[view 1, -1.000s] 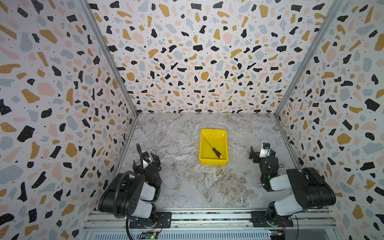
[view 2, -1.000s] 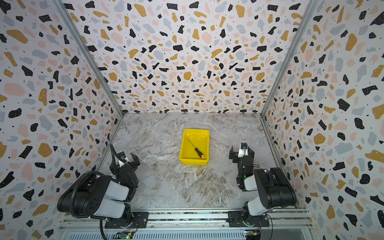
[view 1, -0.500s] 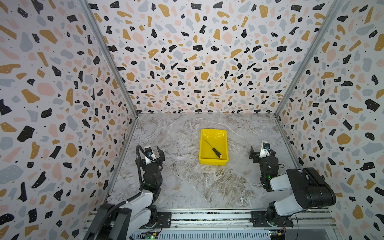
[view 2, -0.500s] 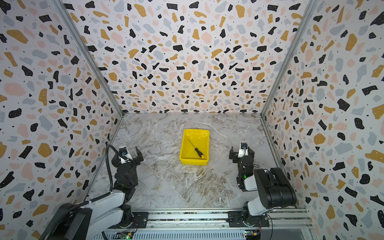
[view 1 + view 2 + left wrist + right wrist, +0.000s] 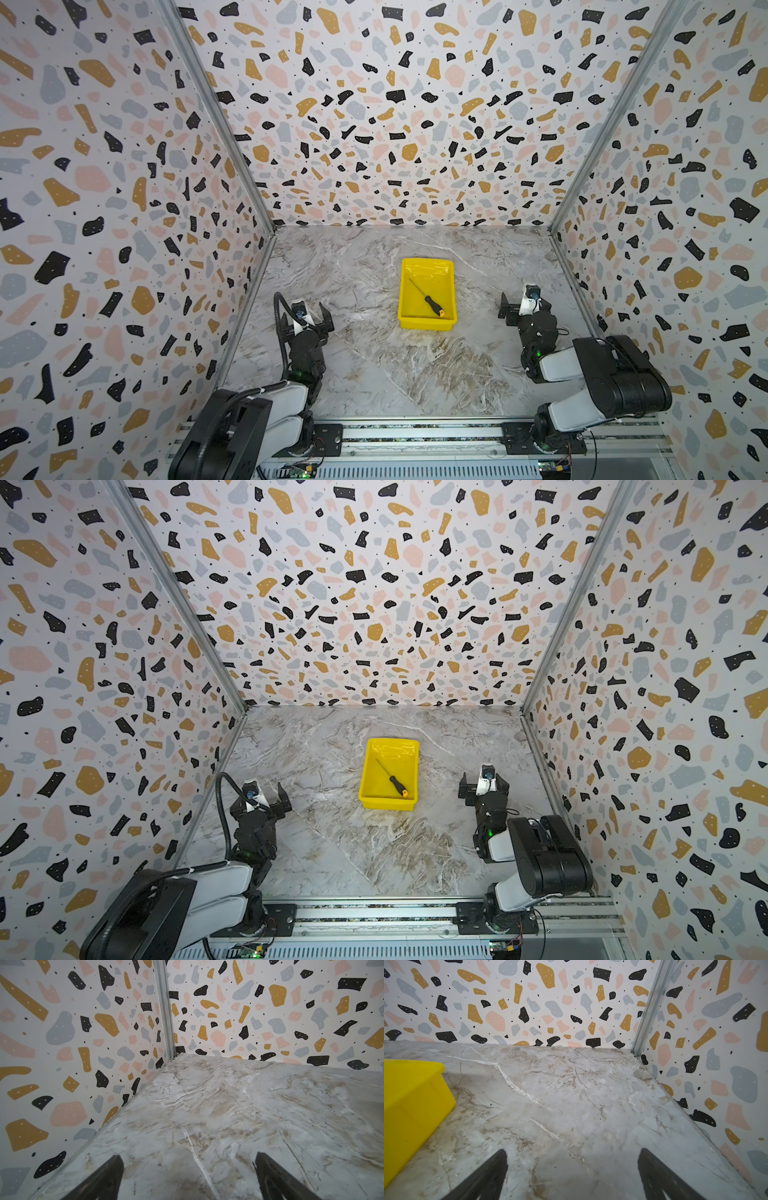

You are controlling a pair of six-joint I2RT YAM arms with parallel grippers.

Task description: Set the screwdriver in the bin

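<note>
Screwdriver (image 5: 427,298) lies flat inside the yellow bin (image 5: 428,324) mid-bench (image 5: 374,365), left jaws and right jaws both wide, empty and well apart from it, so the job looks done; only risk is a stray arm swing knocking the bin and tipping it out.

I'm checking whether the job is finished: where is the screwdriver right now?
In both top views the screwdriver lies diagonally inside the yellow bin near the middle of the table, its handle toward the bin's near right corner.
</note>
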